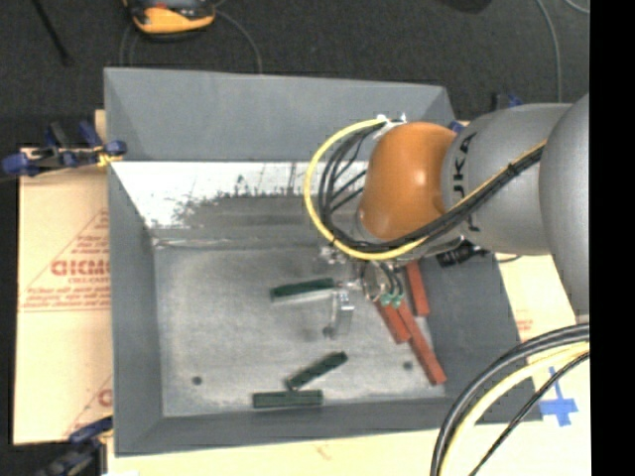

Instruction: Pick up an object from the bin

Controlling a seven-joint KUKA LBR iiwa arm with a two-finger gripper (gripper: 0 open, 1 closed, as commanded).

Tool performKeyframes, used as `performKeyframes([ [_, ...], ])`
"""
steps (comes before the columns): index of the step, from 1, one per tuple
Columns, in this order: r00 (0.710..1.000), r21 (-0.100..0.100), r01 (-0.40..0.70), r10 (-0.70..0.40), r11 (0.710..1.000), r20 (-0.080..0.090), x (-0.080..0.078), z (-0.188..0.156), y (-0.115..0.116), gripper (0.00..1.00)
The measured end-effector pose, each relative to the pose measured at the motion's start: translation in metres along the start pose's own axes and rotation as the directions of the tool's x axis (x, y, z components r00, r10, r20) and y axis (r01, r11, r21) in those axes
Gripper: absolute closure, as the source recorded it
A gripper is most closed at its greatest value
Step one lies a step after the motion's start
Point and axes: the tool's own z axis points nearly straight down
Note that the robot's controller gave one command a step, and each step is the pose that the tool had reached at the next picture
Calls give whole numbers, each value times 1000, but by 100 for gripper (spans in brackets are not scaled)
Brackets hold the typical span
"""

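The claw (342, 310) stood low over the middle of the bin (134, 296), at the right end of a green bar (303, 289), a placement suited to grasping it. Whether it was released or clenched could not be told. Red sticks (412, 330) lay just to its right.

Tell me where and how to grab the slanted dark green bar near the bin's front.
Take the slanted green bar at mid-length, from straight above, closing across its narrow width. It lies flat with bare bin floor along both long sides; its lower end nears another green bar.
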Motion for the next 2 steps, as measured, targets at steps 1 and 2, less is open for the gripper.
performKeyframes([
  [1, 989, -2, 149, -149, 989, 3, -53, 45, -12, 100],
  [2, 989, -2, 148, -148, 989, 3, -53, 45, -12, 100],
])
